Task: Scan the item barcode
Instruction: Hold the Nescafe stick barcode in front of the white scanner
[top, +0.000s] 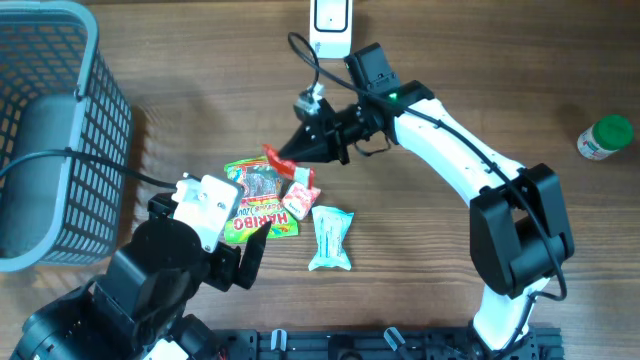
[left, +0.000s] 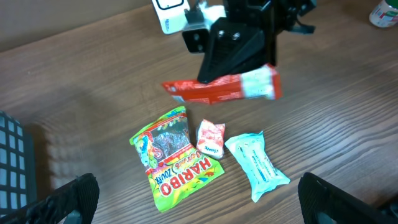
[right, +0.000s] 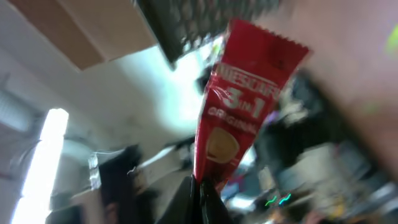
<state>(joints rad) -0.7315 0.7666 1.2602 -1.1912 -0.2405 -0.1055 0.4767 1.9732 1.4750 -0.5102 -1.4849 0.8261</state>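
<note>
1. Here we go: the red sachet (top: 280, 162) is clamped between the closed fingers of the right hand (top: 300, 150). It is lifted clear of the desk (top: 400, 260), over the far end of the little pile of snacks.
2. The left hand (left: 196, 183) hangs high at the near side with its fingers spread wide apart, gripping nothing. The sachet sits well beyond it, on the far side.
3. From the left wrist we get the sachet side-on. It runs roughly level, red end to the left and white end to the right, poking out on both sides of the black hand.
4. Only the right wrist gives us the print: "3 in 1" and "ORIGINAL" in white on glossy red, with a zigzag-cut end. Everything behind it is a blur.
5. The overhead gives us the layout. A white device (top: 330, 25) sits at the far edge just beyond the right hand, a grey lattice basket (top: 60, 150) fills the far left, and a green-capped bottle (top: 605, 138) stands well off to the right.
6. On the wood-grain desk below the sachet lie three things. There is a shiny green Haribo bag (left: 174, 158), a small red-and-white packet (left: 210, 138) just beside its right edge, and a crinkled pale blue packet (left: 256, 165) just right of that. All three lie flat.
</note>
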